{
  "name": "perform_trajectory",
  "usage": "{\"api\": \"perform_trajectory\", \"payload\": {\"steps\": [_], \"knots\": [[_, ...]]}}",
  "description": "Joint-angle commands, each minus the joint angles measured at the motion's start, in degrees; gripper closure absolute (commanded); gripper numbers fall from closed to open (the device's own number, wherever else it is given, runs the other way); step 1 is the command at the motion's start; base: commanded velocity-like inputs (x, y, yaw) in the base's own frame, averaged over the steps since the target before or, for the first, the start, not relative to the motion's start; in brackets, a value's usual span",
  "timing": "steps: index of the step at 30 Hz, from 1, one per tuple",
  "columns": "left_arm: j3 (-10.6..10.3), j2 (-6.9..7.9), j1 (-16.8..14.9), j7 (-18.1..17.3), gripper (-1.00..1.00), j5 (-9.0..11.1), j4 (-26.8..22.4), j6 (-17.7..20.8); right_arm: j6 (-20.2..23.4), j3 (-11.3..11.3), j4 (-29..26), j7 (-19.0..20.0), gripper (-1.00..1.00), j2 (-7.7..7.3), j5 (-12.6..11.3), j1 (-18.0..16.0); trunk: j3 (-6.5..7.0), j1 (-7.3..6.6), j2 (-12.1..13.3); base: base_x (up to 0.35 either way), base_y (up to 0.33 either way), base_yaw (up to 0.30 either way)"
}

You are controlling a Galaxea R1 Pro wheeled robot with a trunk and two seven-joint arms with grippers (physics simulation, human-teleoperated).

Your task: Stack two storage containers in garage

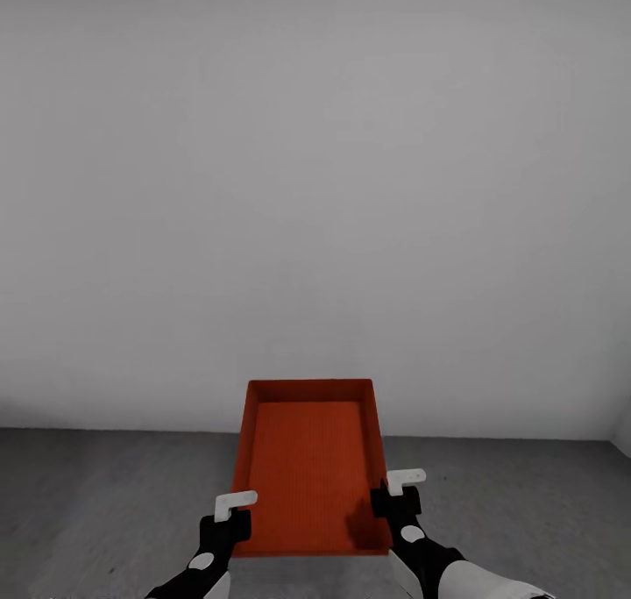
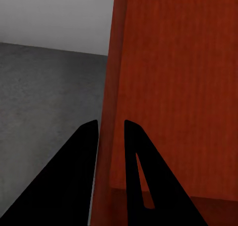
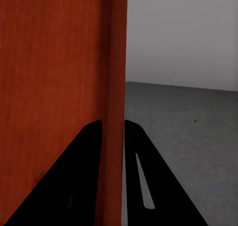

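So this looks like the garage: dark grey concrete floor (image 1: 105,494) and a plain white wall (image 1: 315,187) dead ahead, nothing else around.

Going left to right. The left gripper (image 1: 230,518) sits at the near left corner of the storage container (image 1: 311,459), and the left wrist view makes the grip pretty clear: the 2 dark fingers (image 2: 79,176) straddle the bin's thin left wall (image 2: 113,87), 1 outside and 1 inside, closed down to about the wall's thickness. So it's pinching that wall.

In the middle is the red-orange bin itself, open top facing up, empty, carried out in front of the robot. It seems to be up off the concrete rather than resting on it, though I can't swear to that from the head view alone.

On the right, the right gripper (image 1: 396,492) is doing the mirror image: its fingers (image 3: 84,176) clamp the right wall (image 3: 115,87), again nearly closed with just the wall between them.

Progress-wise, my read: 1 container has made it to the garage but isn't set down yet. I don't see a 2nd bin anywhere, so I can't tell if this one is the base or the one to be stacked. Going by the bare concrete ahead, I'd guess it's the base, which leaves lowering it, letting go, fetching the other bin and stacking it on top.
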Motion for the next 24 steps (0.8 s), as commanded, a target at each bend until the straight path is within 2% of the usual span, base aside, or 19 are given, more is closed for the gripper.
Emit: {"api": "perform_trajectory", "payload": {"steps": [1,24], "knots": [[0.41,0.0,-0.06,1.34,1.0,0.23,-0.05,-2.06,0.1,-2.72,0.19,1.95,1.0,0.04,-0.59,-0.05,-0.17,0.0,-0.06,0.0,0.0,0.0],[0.41,0.0,-0.06,1.34,1.0,0.17,-0.06,-2.06,0.12,-2.71,0.17,1.95,1.0,0.04,-0.59,-0.06,-2.3,0.0,-0.06,0.0,0.0,0.0]]}}
